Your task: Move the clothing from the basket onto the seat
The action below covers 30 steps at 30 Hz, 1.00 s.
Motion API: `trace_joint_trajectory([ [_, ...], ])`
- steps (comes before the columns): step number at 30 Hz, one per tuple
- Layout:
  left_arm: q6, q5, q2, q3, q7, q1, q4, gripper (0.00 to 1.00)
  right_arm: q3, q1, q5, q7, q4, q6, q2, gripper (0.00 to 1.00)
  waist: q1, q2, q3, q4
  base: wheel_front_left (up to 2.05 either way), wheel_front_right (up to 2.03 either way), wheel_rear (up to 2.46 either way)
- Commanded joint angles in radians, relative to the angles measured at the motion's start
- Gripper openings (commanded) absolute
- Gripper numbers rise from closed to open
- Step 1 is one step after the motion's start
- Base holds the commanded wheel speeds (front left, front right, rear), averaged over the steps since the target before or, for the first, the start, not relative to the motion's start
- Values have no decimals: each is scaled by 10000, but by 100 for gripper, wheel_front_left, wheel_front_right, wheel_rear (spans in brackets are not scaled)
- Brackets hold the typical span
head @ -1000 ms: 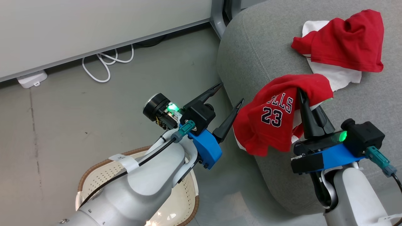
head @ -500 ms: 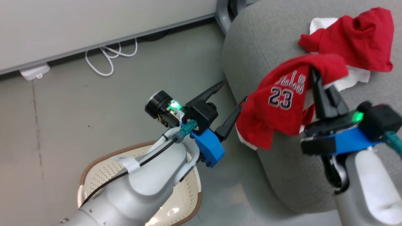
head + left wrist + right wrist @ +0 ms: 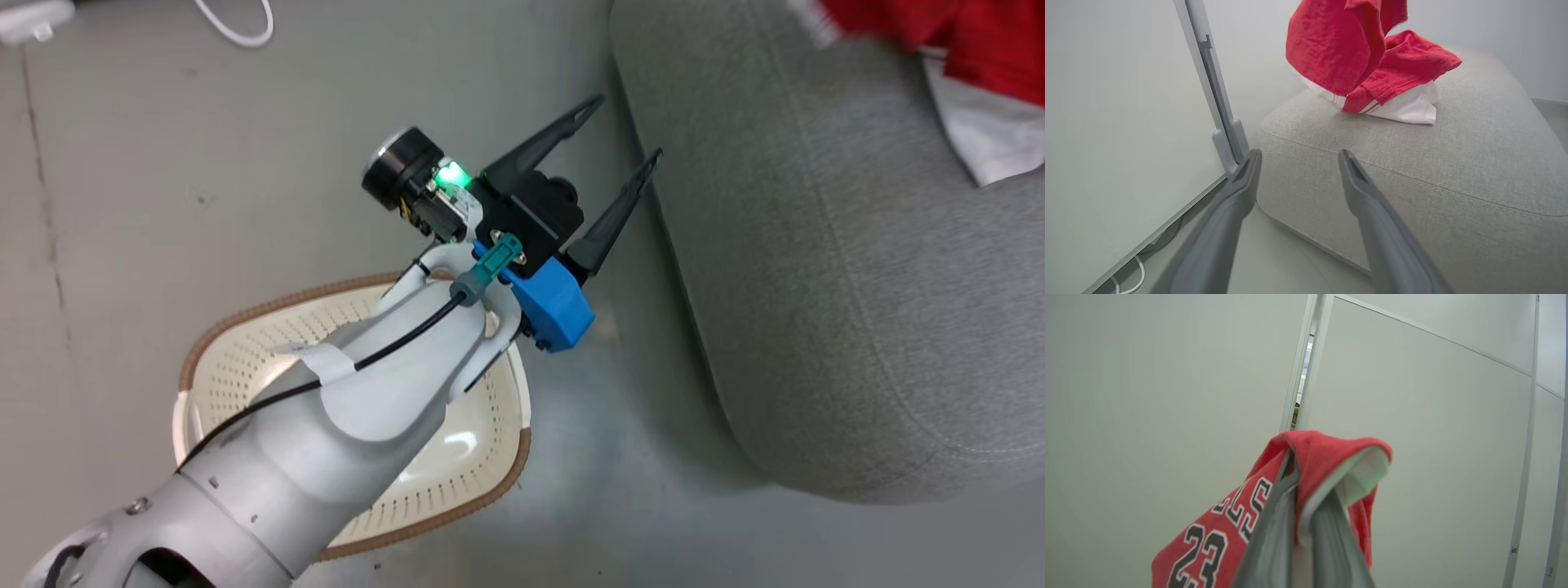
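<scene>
one red garment (image 3: 1404, 69) is laid crumpled on the seat (image 3: 816, 245), its white panel underneath. a second garment (image 3: 1208, 535), numbered 23, is pinched between the closed jaws of the right gripper (image 3: 1302, 486) and is held aloft; in the left wrist view it is seen hanging over the cushion beside the first. the left gripper (image 3: 629, 125) is spread wide and empty, between the basket (image 3: 245, 314) and the seat. no red cloth is seen in the basket's visible part. the task is judged nearly done: the held piece is yet to be lowered and released.
</scene>
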Motion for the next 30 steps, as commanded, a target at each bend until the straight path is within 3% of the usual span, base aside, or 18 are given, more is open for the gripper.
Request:
trace_joint_trajectory([
  [1, 56, 105, 94, 19, 46, -273, -15, 100, -362, -541, 21, -3, -36, 4, -414, 0, -1, 0, 957, 166, 0, 0, 0],
  [2, 56, 105, 94, 19, 46, -273, -15, 100, -362, -541, 21, -3, -36, 4, -414, 0, -1, 0, 957, 166, 0, 0, 0],
  [8, 110, 275, 177, 14, 37, -720, -28, 100, -1578, -1531, 298, -3, 408, 5, -1804, 0, -1, 0, 1802, 95, 0, 0, 0],
  [14, 61, 358, 194, -84, 43, -947, 0, 100, -2117, -1184, 369, -1, 1822, 5, -2631, 0, -1, 0, 2243, 40, 0, 0, 0],
  [18, 19, 365, 255, -114, 37, -1054, 24, 100, -2140, -796, 331, -5, 2795, 4, -2609, 0, -1, 0, 2388, 24, 0, 0, 0],
  [30, 150, 288, 398, -71, 36, -1245, -5, 100, -2590, 267, 67, -3, 4747, 5, -1689, 0, -1, 0, 2695, 168, 0, 0, 0],
])
